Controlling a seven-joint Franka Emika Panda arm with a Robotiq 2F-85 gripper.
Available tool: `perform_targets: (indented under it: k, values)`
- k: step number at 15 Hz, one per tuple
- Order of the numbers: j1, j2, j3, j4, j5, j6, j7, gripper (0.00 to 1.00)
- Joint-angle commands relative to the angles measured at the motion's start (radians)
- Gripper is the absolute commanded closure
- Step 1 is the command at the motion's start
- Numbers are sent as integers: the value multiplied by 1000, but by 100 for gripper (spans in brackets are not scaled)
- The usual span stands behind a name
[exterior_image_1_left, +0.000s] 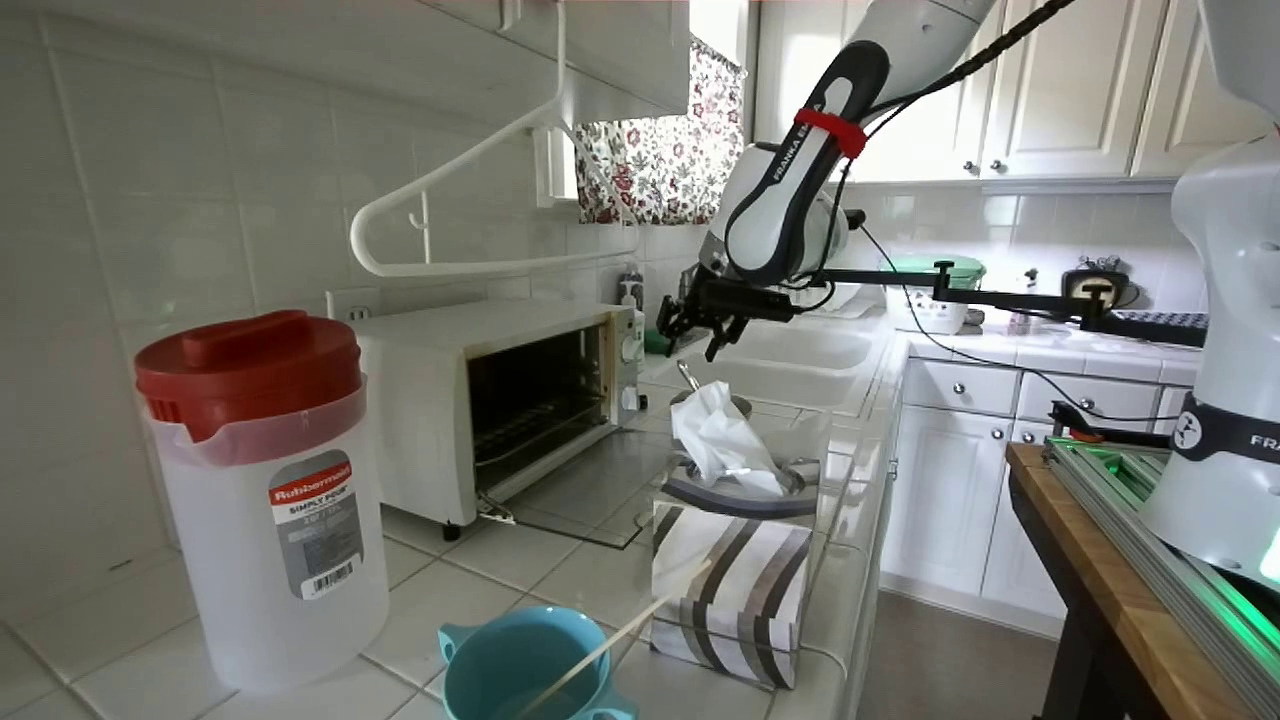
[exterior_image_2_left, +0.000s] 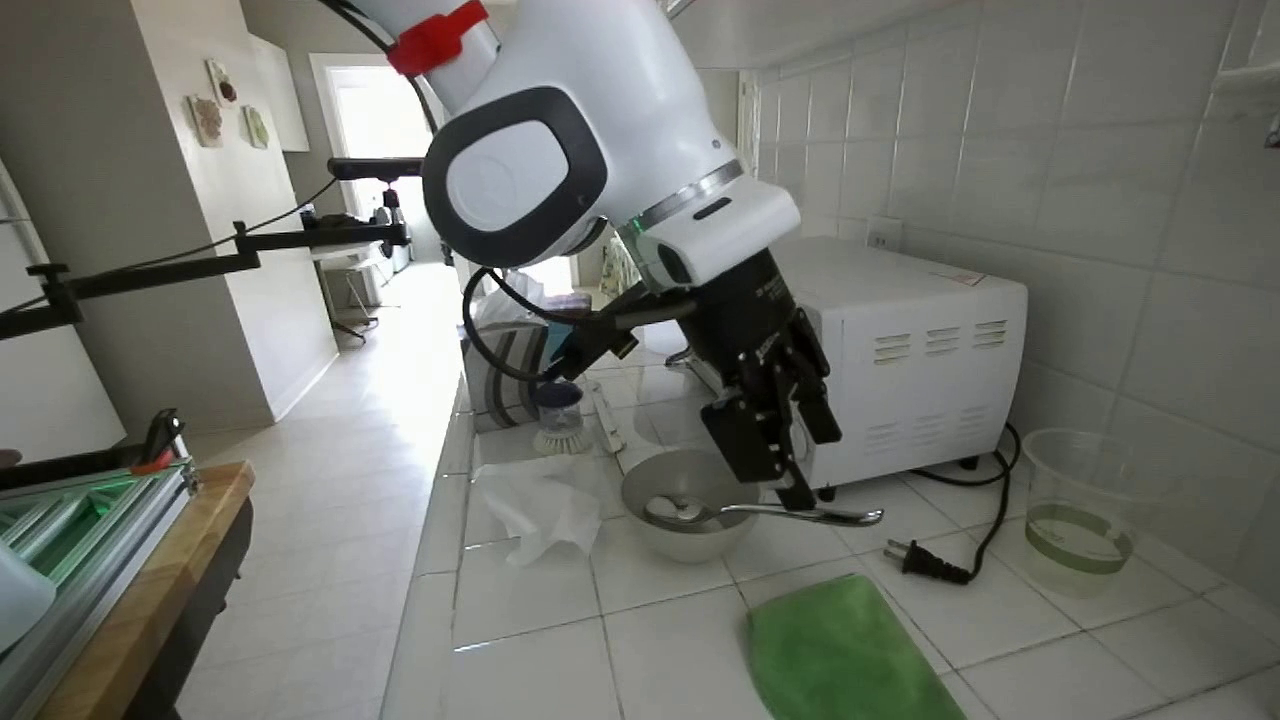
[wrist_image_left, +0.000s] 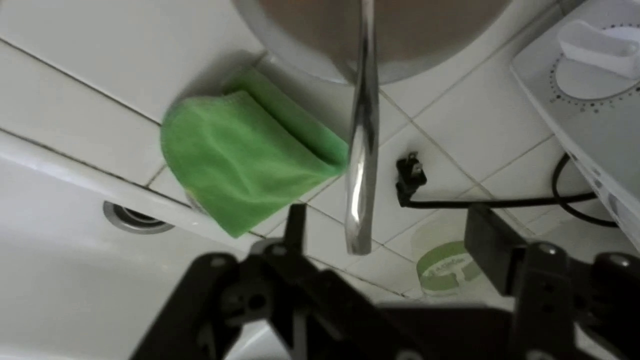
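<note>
Your gripper (wrist_image_left: 386, 220), fingers (wrist_image_left: 296, 225) parted, hangs near a spoon (wrist_image_left: 364, 165) above the tiled counter (exterior_image_2_left: 670, 640); kitchen cabinets (exterior_image_1_left: 1065, 90) line the wall (exterior_image_1_left: 1050, 225).

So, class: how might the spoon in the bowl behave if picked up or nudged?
The spoon is shiny like metal, so it is probably stiff and perhaps slippery. Its handle juts past the rim of the bowl, so a sideways nudge may swivel it. That handle looks slim, so it might twist in a grip.

Exterior views facing opposite ways along counter (exterior_image_2_left: 530, 615), sharing toaster oven (exterior_image_2_left: 915, 365), wrist view close, downward
</note>
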Motion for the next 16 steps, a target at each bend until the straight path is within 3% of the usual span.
perform_targets:
  k: [1, 7, 13, 16]
  values:
    - [-18, 6, -7, 30, -27, -105, -33, 0]
    - [-40, 44, -30, 77, -121, -189, -3, 0]
    - [-91, 82, 22, 113, -117, -160, -9, 0]
    - [-100, 98, 36, 131, -114, -167, -7, 5]
